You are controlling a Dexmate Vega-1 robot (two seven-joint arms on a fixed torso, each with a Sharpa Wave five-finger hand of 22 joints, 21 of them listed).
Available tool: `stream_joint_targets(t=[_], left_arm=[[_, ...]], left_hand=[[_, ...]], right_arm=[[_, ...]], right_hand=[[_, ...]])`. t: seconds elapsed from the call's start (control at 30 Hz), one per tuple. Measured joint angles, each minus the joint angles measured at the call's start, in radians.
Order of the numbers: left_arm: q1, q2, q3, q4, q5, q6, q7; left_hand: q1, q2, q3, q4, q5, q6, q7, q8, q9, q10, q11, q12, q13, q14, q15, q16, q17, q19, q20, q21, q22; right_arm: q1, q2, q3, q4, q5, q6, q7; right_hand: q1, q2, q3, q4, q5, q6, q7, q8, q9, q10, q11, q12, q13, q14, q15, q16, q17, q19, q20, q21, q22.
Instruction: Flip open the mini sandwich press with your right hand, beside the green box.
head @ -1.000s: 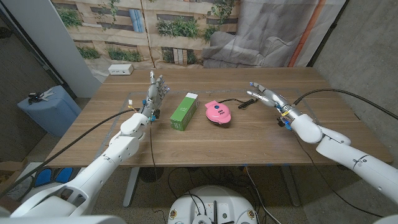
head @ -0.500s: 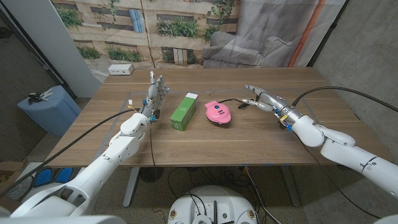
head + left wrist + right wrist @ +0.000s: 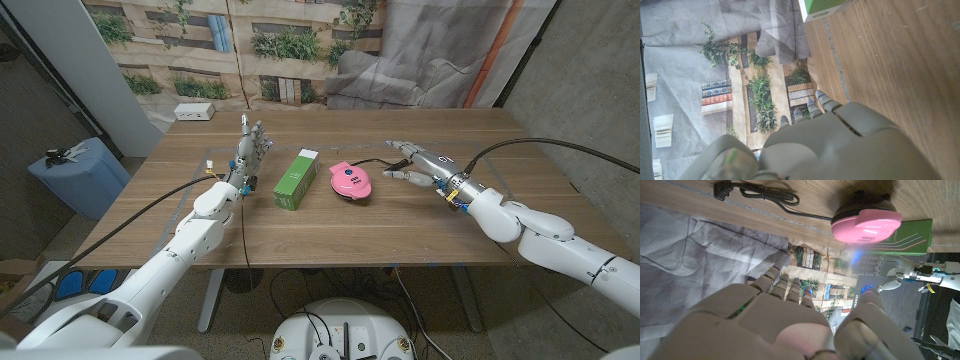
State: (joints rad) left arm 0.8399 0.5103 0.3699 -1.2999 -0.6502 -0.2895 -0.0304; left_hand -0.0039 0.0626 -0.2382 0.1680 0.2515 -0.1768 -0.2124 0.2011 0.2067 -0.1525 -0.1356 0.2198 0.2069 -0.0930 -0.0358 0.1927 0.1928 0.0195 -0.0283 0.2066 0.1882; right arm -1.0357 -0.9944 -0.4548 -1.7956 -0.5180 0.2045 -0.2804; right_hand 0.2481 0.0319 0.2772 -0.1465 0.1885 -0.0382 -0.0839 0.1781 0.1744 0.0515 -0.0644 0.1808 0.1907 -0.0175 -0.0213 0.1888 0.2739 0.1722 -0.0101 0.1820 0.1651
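One pink mini sandwich press sits on the desk, lid down; one green box lies just beside it; one black cable trails from the press; two robot hands are over the desk, the left hand and the right hand; one white power strip lies at the desk's far left corner
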Motion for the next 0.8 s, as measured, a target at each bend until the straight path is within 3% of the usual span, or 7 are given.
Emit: stream_joint_targets(t=[0.4, 0.8], left_arm=[[0.0, 0.0, 0.0, 0.0, 0.0, 0.0, 0.0], [0.0, 0.0, 0.0, 0.0, 0.0, 0.0, 0.0]], left_hand=[[0.0, 0.0, 0.0, 0.0, 0.0, 0.0, 0.0, 0.0, 0.0, 0.0, 0.0, 0.0, 0.0, 0.0, 0.0, 0.0, 0.0, 0.0, 0.0, 0.0, 0.0], [0.0, 0.0, 0.0, 0.0, 0.0, 0.0, 0.0, 0.0, 0.0, 0.0, 0.0, 0.0, 0.0, 0.0, 0.0, 0.0, 0.0, 0.0, 0.0, 0.0, 0.0]], right_arm=[[-0.005, -0.01, -0.016, -0.048, -0.08, -0.023, 0.009], [-0.004, -0.014, -0.038, -0.076, -0.182, -0.049, 0.004]], right_hand=[[0.047, -0.019, 0.014, -0.022, -0.008, -0.024, -0.029, 0.008, 0.005, -0.023, 0.005, 0.0, 0.0, -0.018, 0.018, 0.0, -0.016, -0.009, 0.016, 0.0, 0.0], [0.091, -0.028, 0.024, -0.032, -0.007, -0.046, -0.032, 0.008, 0.005, -0.027, 0.009, 0.0, 0.0, -0.016, 0.031, 0.004, -0.028, -0.004, 0.025, 0.0, 0.0]])
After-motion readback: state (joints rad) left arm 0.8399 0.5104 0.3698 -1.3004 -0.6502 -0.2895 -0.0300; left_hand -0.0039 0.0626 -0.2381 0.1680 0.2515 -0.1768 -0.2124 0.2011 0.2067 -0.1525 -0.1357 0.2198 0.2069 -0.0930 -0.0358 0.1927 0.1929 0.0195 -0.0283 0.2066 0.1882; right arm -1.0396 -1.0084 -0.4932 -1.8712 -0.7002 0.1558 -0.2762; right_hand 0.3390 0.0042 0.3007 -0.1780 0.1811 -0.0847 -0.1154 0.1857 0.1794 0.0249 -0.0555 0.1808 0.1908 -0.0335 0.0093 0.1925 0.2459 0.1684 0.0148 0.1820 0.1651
